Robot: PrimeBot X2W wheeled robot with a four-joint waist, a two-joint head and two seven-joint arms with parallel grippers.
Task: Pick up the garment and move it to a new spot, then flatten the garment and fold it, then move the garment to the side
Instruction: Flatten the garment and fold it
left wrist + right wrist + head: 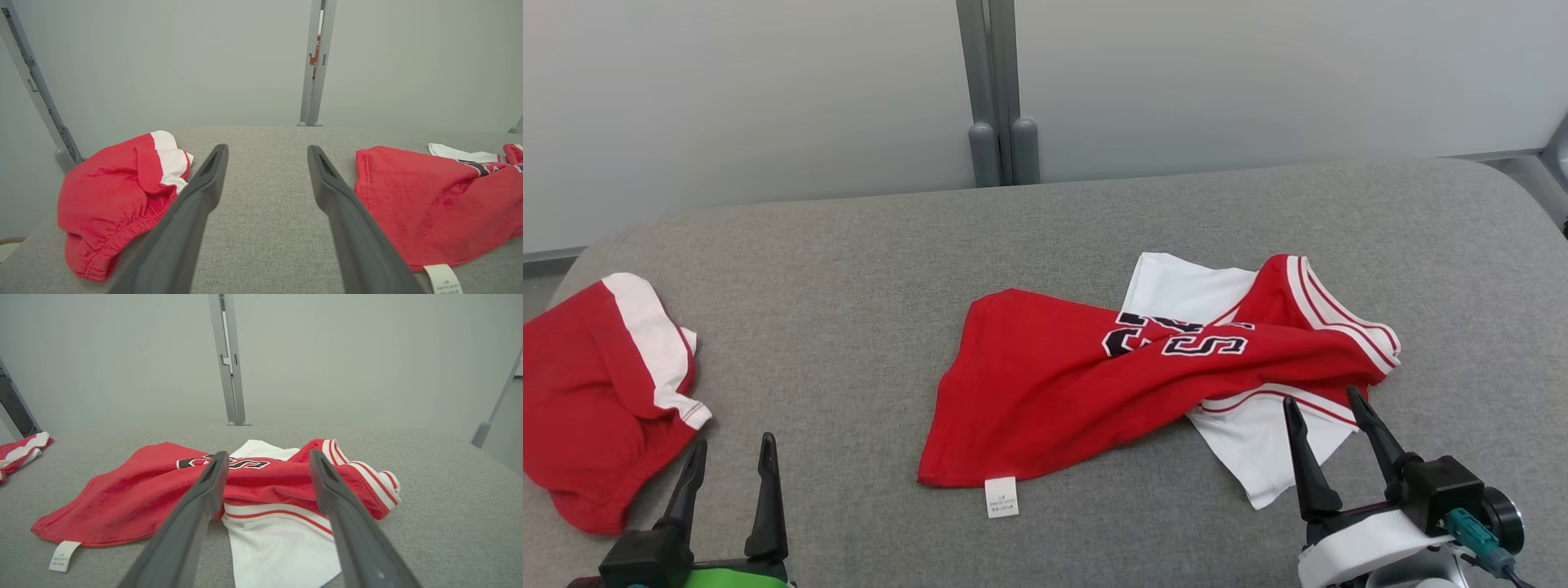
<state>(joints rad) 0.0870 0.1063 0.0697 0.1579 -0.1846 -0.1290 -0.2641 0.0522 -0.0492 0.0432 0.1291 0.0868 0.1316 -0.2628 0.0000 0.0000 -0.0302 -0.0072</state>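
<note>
**Both pincers open and empty, jersey not yet lifted**

The red-and-white sleeveless jersey with black-and-white lettering is lying crumpled right of centre on the grey fabric-covered table. Its red body is spreading toward the middle, and a white panel is folding out beneath the striped trim. A small white care label is poking out at the near hem, so the cloth is probably lying twisted rather than flat.

The right pincer is hovering at the jersey's near right edge with its two dark fingers spread wide and gripping nothing. Seen from the right wrist, those fingers are framing the bunched red ridge, likely because a raised fold is giving more to pinch than a flat layer. Whether the tips are touching the cloth cannot be told.

The left pincer is likewise standing wide open and empty. It is pointing over bare table between the jersey and a second crumpled red garment with a white band at the far left edge. It seems to be waiting clear of the other arm's approach.

By this layout, the opening pick-up is only being lined up.
</note>
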